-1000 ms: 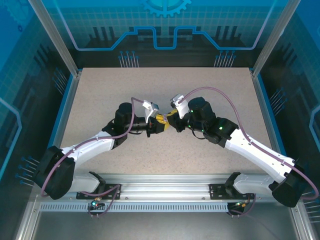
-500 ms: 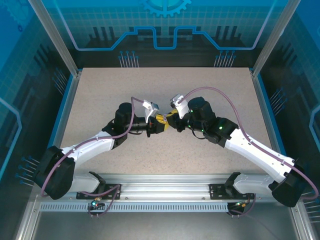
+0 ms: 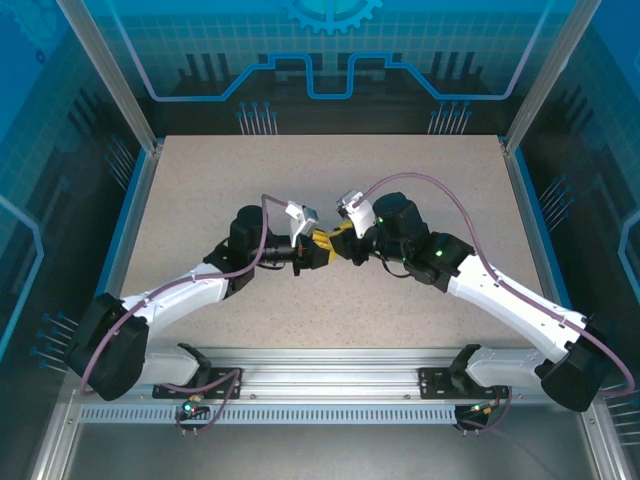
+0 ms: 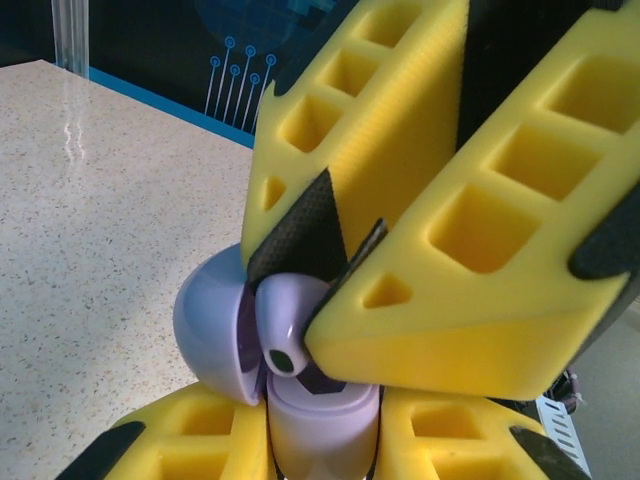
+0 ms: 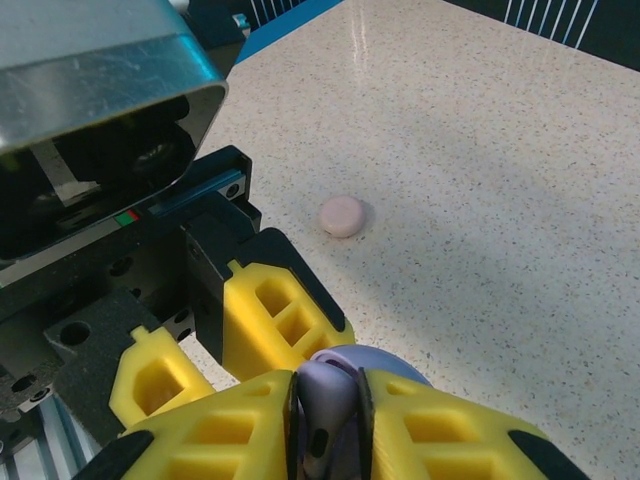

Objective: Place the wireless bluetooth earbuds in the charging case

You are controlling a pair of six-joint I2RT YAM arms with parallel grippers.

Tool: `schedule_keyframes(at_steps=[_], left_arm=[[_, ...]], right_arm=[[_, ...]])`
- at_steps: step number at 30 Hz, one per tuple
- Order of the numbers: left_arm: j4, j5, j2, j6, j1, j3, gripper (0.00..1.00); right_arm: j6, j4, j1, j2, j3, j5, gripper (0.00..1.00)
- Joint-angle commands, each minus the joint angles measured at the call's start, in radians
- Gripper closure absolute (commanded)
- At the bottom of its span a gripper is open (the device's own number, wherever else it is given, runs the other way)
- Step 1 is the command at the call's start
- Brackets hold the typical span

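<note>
My left gripper [image 4: 320, 440] is clamped tight on the base of the lilac case [image 4: 205, 320]. It holds the case above the table [image 5: 480, 200] with the lid swung open to one side. My right gripper [image 5: 328, 395] pinches the lilac earbud [image 4: 285, 315] between its pads, with the jaws barely apart. The bud sits right at the mouth of the lilac case, against the open lid. I cannot tell whether it is seated in its socket.

To do this well, I judge I should line the stem up with the socket and press straight in while the left side holds the case steady. I should loosen the pinch only once the bud sits flush. Letting go early could leave it tilted or drop it.

Counted: one lilac earbud, one lilac case, and one small round pink case [image 5: 342, 216] lying on the table, well apart from the lilac case. Both grippers meet at the lilac case.
</note>
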Motion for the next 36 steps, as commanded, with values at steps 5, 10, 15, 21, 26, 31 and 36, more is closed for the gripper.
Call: schedule_keyframes(at_steps=[5,10,15,21,26,31,36], left_arm=[[0.022,0.004,-0.028,0.001,-0.003,0.032,0.83],[0.007,0.002,-0.029,0.009,-0.003,0.034,0.83],[0.002,0.004,-0.029,0.015,-0.003,0.035,0.83],[-0.029,0.003,-0.027,0.044,-0.003,0.04,0.83],[0.0,0.013,-0.043,0.063,-0.003,0.019,0.83],[0.026,0.057,-0.062,0.075,-0.003,0.009,0.83],[0.096,0.106,-0.085,0.067,-0.005,-0.007,0.83]], right_arm=[[0.012,-0.044,-0.013,-0.012,0.037,-0.024,0.67],[0.021,-0.055,-0.022,-0.027,0.037,0.006,0.65],[0.034,-0.055,-0.03,-0.039,0.039,0.008,0.62],[0.046,-0.057,-0.038,-0.07,0.046,-0.005,0.59],[0.08,-0.086,-0.067,-0.088,0.052,0.029,0.56],[0.136,-0.138,-0.172,-0.084,0.045,0.007,0.55],[0.162,-0.145,-0.269,-0.047,0.008,-0.121,0.56]])
